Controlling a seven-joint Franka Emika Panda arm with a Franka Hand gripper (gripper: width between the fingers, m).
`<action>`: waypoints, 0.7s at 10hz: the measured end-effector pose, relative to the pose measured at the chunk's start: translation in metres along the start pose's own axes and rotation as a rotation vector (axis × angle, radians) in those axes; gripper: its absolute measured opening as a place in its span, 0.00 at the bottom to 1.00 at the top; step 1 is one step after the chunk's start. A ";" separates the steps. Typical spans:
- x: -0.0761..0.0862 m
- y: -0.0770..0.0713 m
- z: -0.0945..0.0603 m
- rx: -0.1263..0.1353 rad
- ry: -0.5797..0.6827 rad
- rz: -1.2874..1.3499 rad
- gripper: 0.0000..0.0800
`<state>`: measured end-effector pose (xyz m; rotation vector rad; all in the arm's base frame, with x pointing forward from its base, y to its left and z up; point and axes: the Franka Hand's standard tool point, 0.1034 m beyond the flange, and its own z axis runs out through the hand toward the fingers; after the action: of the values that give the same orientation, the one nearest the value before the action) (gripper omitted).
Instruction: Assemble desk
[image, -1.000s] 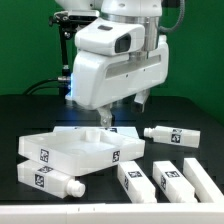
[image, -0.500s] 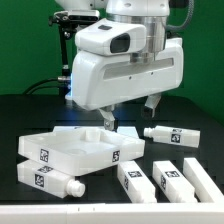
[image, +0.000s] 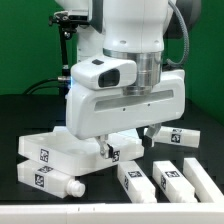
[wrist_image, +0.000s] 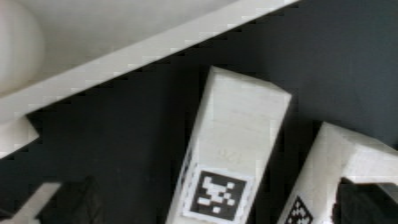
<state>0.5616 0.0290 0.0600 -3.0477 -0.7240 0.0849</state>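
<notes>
The desk panel (image: 55, 150) lies on the black table (image: 25, 120), at the exterior view's left, half under the arm. Only the wrist view shows a leg (wrist_image: 240, 130) close up, one end towards the panel's rim. The gripper (image: 127, 142) hangs low, fingers spread wide, gripping nothing.

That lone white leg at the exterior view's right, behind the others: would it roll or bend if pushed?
Probably neither. The leg is a flat-sided block lying down, so it should slide, not roll. It looks like rigid plastic.
</notes>
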 end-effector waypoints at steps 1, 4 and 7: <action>0.000 0.000 0.000 0.000 0.000 0.001 0.81; -0.001 -0.005 0.012 -0.011 0.035 -0.003 0.81; -0.004 -0.011 0.031 -0.007 0.040 -0.016 0.81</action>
<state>0.5511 0.0367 0.0291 -3.0404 -0.7484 0.0218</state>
